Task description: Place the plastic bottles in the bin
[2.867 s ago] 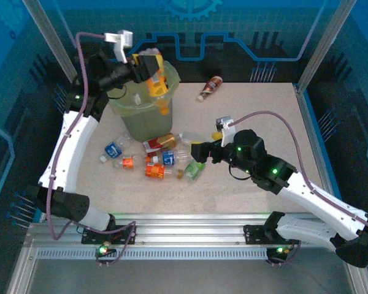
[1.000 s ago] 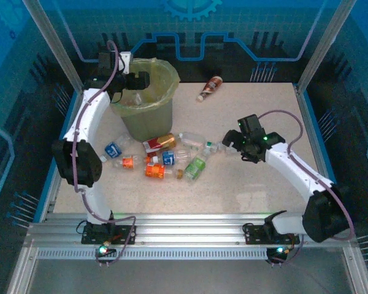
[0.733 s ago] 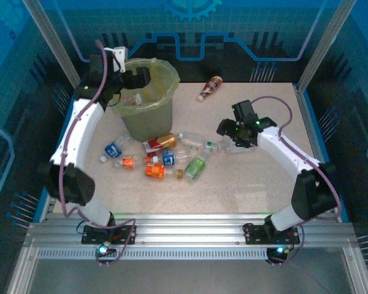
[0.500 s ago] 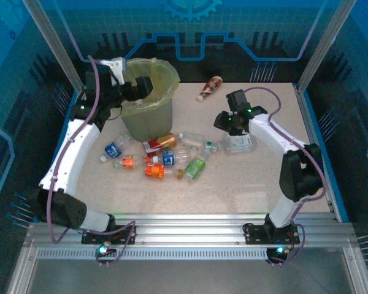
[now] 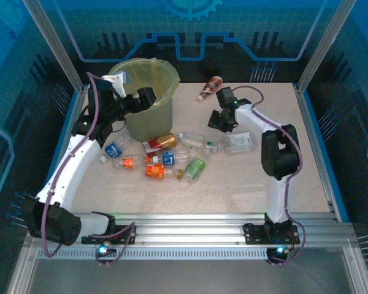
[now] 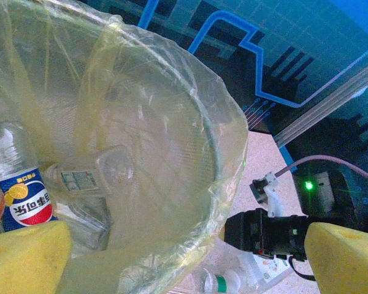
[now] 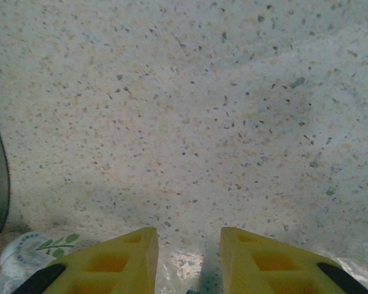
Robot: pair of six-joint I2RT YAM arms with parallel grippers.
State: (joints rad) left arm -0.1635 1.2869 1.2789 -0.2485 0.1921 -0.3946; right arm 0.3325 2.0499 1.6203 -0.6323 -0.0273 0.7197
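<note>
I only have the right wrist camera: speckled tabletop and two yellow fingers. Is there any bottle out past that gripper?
Observer: Yes. In the top view a brown-labelled bottle lies by itself beyond the right gripper, near the table's far edge.
Operator: Where's the bin from there?
Observer: The bin stands in the far-left part of the table.
Operator: Anything in it yet?
Observer: The left wrist view shows a blue-labelled bottle inside the liner.
</note>
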